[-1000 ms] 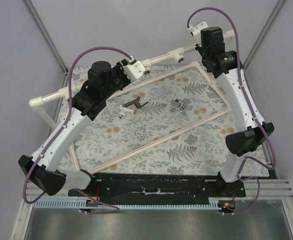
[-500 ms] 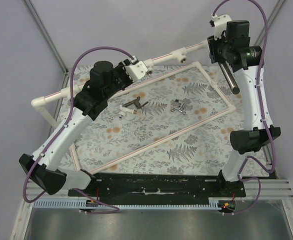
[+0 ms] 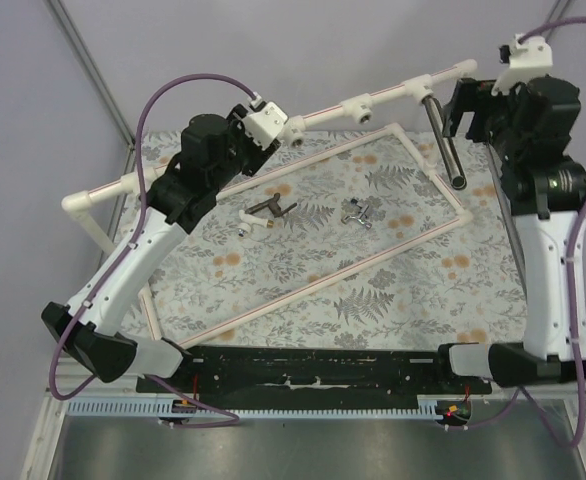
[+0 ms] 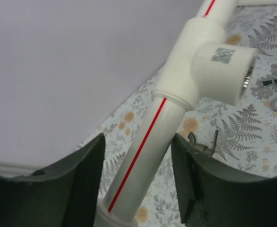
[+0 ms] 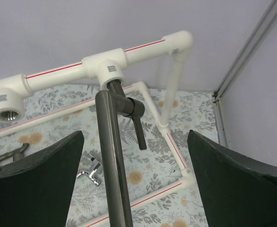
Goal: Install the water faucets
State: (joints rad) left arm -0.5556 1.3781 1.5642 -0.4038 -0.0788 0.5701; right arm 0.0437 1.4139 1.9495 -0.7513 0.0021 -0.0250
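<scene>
**Faucets: one seated in the frame, others lying on the mat**

Long-spout faucet (image 5: 111, 156) is seen seated in a tee socket (image 5: 111, 71) near the right end of the white pipe frame (image 3: 108, 188). Its dark tube reaches out from the socket, and its lever (image 5: 137, 124) is angled off to one side. The right gripper (image 5: 134, 142) is held wide apart. The tube runs between the two fingers w/o being touched by either, and nothing is gripped. In the top view the right arm is raised beside the frame's right end.

The short dark faucet (image 3: 268, 211) and the silver cross-handled faucet (image 3: 358, 213) are laid on the fern-print mat (image 3: 393, 290). They lie inside the frame's flat rectangle, apart from each other (neither is touched by an arm).

The left gripper (image 4: 137, 142) is set astride the red-striped top pipe, just below a tee with a QR label. Mat is visible between one finger and the pipe, while the other finger sits v. close to it. The pipe is not actually clamped.
</scene>
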